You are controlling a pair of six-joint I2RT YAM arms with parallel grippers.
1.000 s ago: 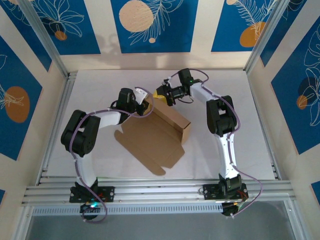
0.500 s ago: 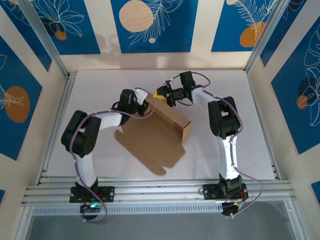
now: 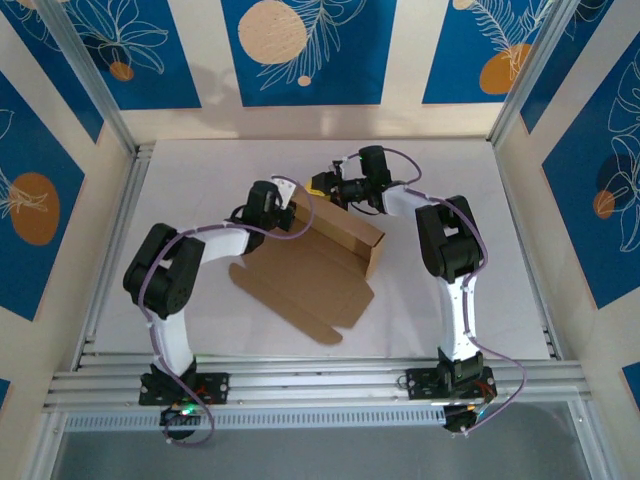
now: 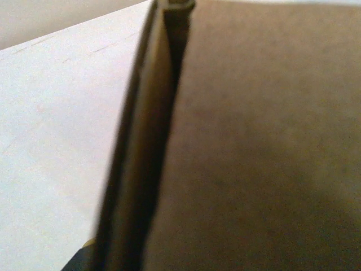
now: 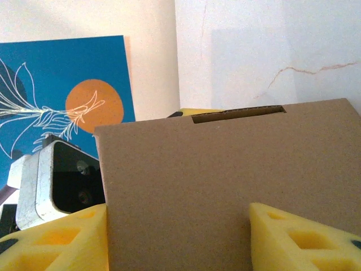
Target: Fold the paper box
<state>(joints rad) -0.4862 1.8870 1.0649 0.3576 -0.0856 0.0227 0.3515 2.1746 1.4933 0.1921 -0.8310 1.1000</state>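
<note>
Close, blurred brown paper box [image 4: 265,147] panel, doubled edge, white table [image 4: 51,141] leftward.

You are looking into a robotics lab test cell: a white desk [image 3: 200,170] fenced by aluminium rails [image 3: 320,385], the left arm [image 3: 160,275] and right arm [image 3: 455,310] bolted to the near rail, and walls hung with blue panels [image 3: 340,60] printed with orange discs.

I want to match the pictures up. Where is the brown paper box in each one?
Top external: the paper box lies in the middle of the table.
Left wrist: its brown panel fills the right side, close and blurry.
Right wrist: lower middle, between the right gripper's yellow fingers.
Shared landmark: blue wall panel with an orange circle, at left in top external and right wrist.
</note>
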